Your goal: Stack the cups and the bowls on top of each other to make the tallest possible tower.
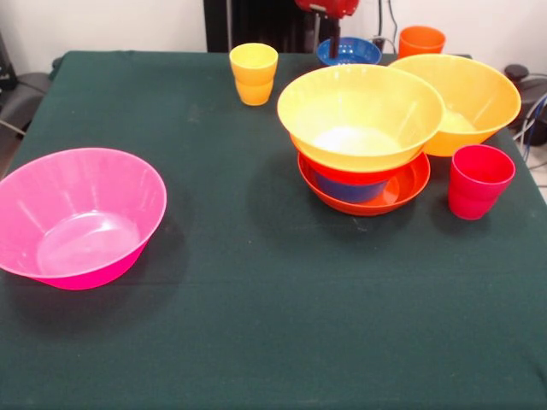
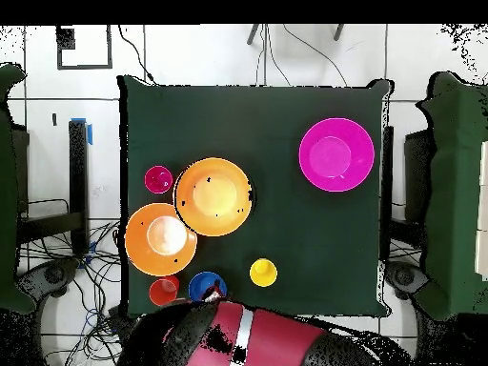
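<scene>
The tower (image 1: 359, 120) stands right of centre: a shallow red-orange bowl (image 1: 367, 195) lowest, a small blue bowl and another red-orange bowl in it, and a large orange-yellow bowl on top. It also shows in the overhead view (image 2: 213, 196). A second large orange-yellow bowl (image 1: 468, 98) leans against it. The pink bowl (image 1: 81, 218) sits alone at the left. The red-pink cup (image 1: 479, 181), yellow cup (image 1: 254, 73), orange cup (image 1: 420, 41) and a small blue bowl (image 1: 348, 51) stand apart. My gripper (image 1: 335, 34) is drawn back at the far edge, above the blue bowl, holding nothing that I can see.
The red and black arm (image 2: 238, 334) is folded back over the pedestal. The dark green table (image 1: 256, 325) has open cloth across its near half and between the pink bowl and the tower. Cables lie on the floor beside the table.
</scene>
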